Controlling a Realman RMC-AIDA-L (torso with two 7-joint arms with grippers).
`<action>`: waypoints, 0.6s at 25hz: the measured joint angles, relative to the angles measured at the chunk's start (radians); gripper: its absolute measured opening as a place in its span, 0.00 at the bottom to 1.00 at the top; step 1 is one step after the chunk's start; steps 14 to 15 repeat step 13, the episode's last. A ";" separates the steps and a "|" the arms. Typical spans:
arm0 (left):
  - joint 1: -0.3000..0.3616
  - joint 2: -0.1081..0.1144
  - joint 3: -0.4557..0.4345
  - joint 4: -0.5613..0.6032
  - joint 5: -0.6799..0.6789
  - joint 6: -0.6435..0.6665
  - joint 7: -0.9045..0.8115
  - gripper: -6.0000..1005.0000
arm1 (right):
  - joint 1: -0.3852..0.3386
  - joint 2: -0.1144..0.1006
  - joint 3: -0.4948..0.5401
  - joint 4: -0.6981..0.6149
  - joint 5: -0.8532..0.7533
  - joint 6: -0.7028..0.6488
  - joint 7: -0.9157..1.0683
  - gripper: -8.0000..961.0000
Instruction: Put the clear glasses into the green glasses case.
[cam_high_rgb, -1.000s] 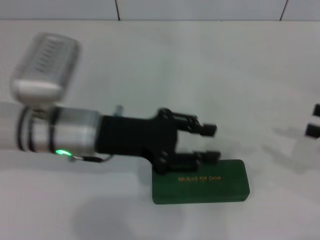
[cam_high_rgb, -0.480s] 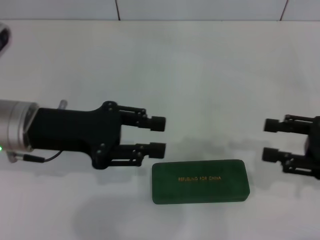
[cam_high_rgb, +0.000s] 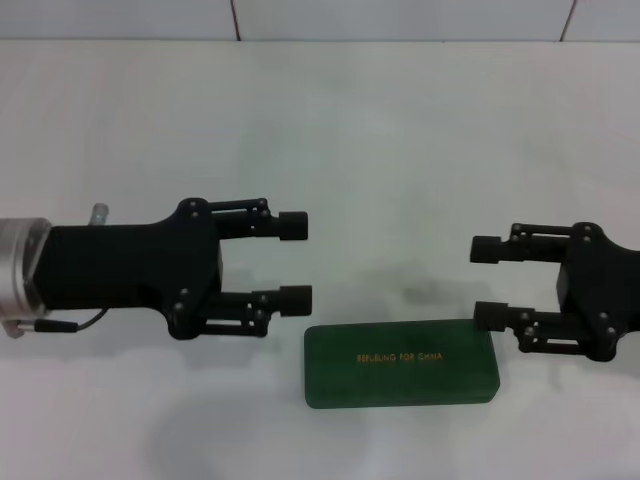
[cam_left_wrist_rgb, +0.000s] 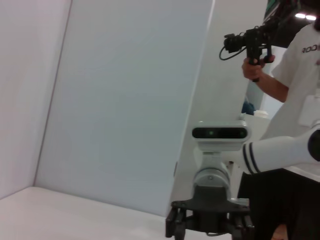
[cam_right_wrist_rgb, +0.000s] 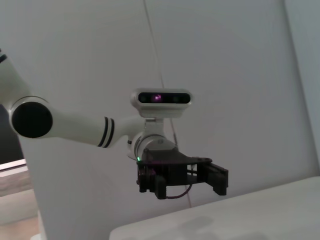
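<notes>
Near the table's (cam_high_rgb: 400, 120) front edge your green glasses case (cam_high_rgb: 400, 364) lies shut, rigid and slick, so pinch its lid edge; both grippers, left (cam_high_rgb: 295, 262) and right (cam_high_rgb: 487, 281), gape empty.

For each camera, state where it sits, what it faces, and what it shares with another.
Head: above, looking down at the table, the closed case, left gripper and right gripper, both open.
Left wrist: faces sideways, at the right gripper and a person filming.
Right wrist: faces sideways, at the left gripper.
Shared: both grippers appear in head and opposite wrist views.
</notes>
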 joint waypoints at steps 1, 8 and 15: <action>0.001 -0.001 0.000 0.000 0.002 0.006 0.001 0.73 | 0.005 0.000 -0.007 -0.001 0.005 -0.003 0.003 0.66; 0.025 -0.007 -0.001 0.001 0.009 0.021 0.012 0.74 | 0.006 -0.002 -0.048 -0.013 -0.002 0.001 0.019 0.66; 0.036 -0.006 0.000 0.001 0.010 0.024 -0.003 0.74 | -0.001 -0.003 -0.062 -0.037 -0.001 -0.009 0.027 0.66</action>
